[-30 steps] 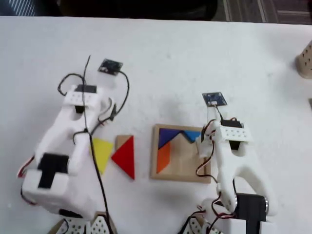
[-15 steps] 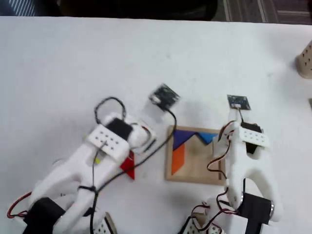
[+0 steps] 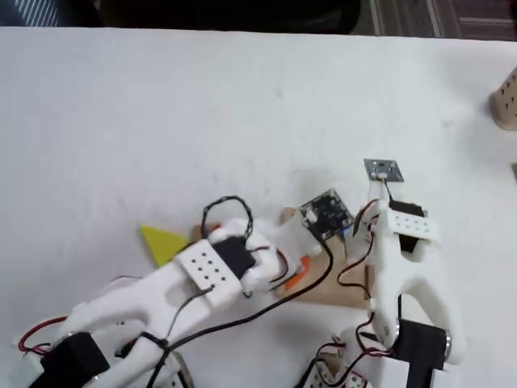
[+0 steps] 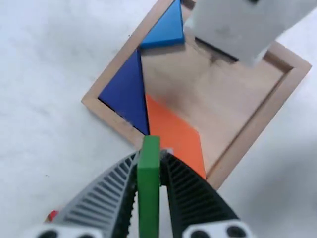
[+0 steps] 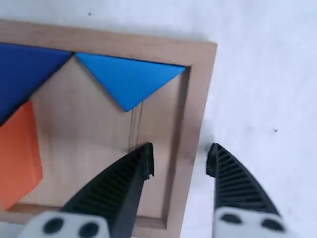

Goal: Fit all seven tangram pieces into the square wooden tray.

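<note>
Left gripper [image 4: 149, 158]: clamped on a flat green tangram piece [image 4: 148, 191], above the orange piece [image 4: 176, 136].
Right gripper [image 5: 179, 152]: fingers apart, either side of the square wooden tray [image 5: 200, 89] wall.

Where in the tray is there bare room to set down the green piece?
Bare tray floor runs from the orange piece and light blue triangle to the rim that the right tool straddles. Crowded around the dark blue triangle.

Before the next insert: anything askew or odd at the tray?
Nothing damaged. Right gripper sits open astride the tray wall, one finger inside, one outside. Left gripper holds the green piece on edge, not flat, by the orange piece.
</note>
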